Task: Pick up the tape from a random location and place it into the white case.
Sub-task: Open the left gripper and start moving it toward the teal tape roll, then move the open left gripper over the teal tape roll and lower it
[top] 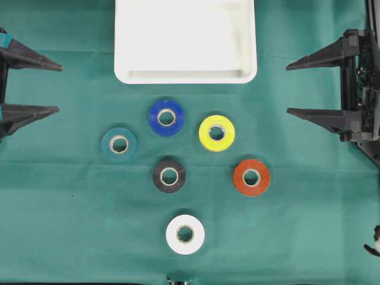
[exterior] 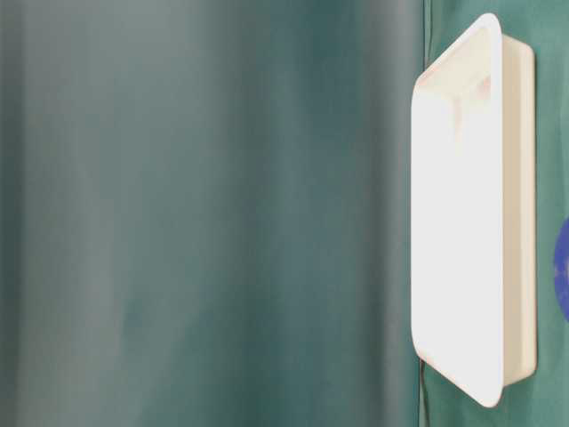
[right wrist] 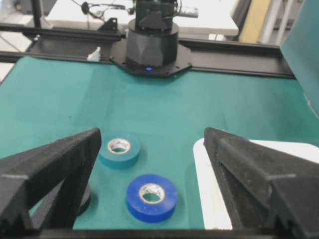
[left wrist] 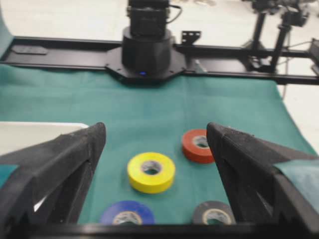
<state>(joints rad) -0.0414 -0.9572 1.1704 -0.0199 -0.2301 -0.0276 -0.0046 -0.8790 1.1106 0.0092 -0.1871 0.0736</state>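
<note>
We look down on a green cloth (top: 71, 225) that covers the whole work surface, with faint fold lines crossing it. The white case (top: 185, 76) lies at the far middle, and nothing is in the part of it we can see. Six tape rolls lie flat on the cloth nearer to us, all apart from one another: blue tape (top: 166, 117) just near of the case, yellow tape (top: 217, 133) to its right, teal tape (top: 119, 144) to its left, black tape (top: 169, 176) in the middle, red tape (top: 251, 177) to the right, and white tape (top: 185, 234) nearest. The left gripper (top: 50, 86) waits at the left edge and the right gripper (top: 297, 88) at the right edge, both with fingers spread wide and holding nothing. From the wrist views we see a black rail and arm base (left wrist: 147, 50) along the cloth's edge, and a pale floor with stands behind. The table-level view is mostly blurred green.
</note>
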